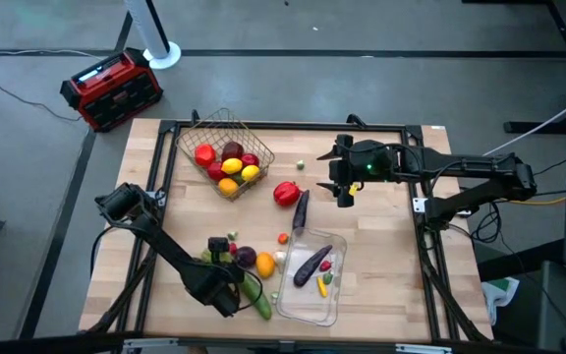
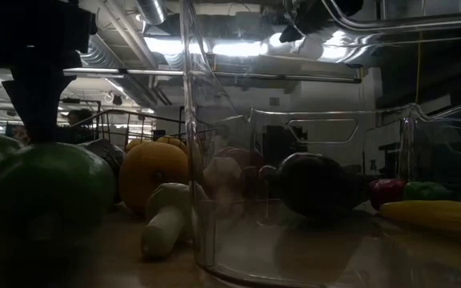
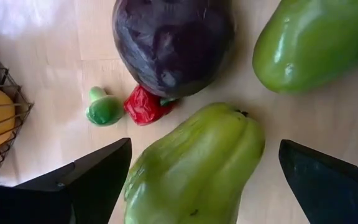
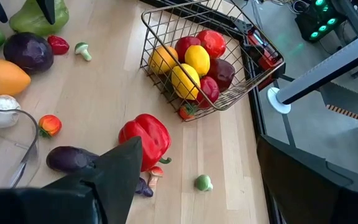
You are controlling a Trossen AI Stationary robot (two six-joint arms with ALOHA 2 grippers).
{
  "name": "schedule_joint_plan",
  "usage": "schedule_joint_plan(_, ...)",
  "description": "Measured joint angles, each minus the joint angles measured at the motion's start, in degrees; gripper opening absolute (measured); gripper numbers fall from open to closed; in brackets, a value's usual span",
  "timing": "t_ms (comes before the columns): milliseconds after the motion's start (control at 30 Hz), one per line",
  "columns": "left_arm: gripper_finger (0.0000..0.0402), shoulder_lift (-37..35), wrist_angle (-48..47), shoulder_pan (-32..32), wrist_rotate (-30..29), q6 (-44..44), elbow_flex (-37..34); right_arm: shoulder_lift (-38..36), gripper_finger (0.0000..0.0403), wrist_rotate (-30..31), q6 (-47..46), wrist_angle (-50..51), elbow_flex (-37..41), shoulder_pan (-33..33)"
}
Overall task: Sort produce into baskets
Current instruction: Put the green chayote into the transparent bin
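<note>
Pick-up of green pepper (image 3: pixel 191 168) judged as step in hand. Hung low over near-left pile of produce with left gripper (image 1: pixel 226 287), fingers (image 3: pixel 98 174) spread wide apart, nothing held, pepper lying between them on bare wood. Sat close to neighbours: purple round vegetable (image 3: pixel 173 43) just beyond the pepper's tip, second green vegetable (image 3: pixel 316 43) to one side, small red piece (image 3: pixel 145 106) and small green mushroom (image 3: pixel 102 109) tucked under the purple one.

Seemed to call for a straight descent, keeping both fingers clear of the neighbours, then a close across the pepper's broad middle rather than its narrow tip. Looked glossy and rounded, so likely to squirt out under an off-centre squeeze. Needed a lift high enough to clear the rest of the pile before travel.

Destination, as a guess: clear tray (image 1: pixel 288 295) just beside the pile, already holding an eggplant (image 1: pixel 312 264) and a few small pieces. Wire basket (image 1: pixel 193 143) at far left of the table carried round red, yellow, orange and dark fruit only.

Waited above the table's far right with right gripper (image 1: pixel 344 195), fingers apart, empty, near red pepper (image 1: pixel 285 193) and a second eggplant (image 1: pixel 301 208), both unsorted.
</note>
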State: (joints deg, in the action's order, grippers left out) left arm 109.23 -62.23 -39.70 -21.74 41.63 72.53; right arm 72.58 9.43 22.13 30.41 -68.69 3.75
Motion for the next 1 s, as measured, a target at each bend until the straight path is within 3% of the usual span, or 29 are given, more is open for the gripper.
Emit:
schedule_joint_plan(400,0.04,-0.02,0.63,2.57,1.46,-2.59,-1.94,0.01,0.0312,0.0,-0.96,2.11,0.0,0.01)
schedule_joint_plan(667,0.0397,-0.44,2.51,5.19,7.65,-4.24,-6.23,0.02,0.0312,0.0,-1.07,3.43,0.0,0.02)
schedule_joint_plan(1000,0.0294,-0.14,1.74,5.64,9.79,-7.23,-4.81,0.02,0.0312,0.0,-1.07,4.11,0.0,0.02)
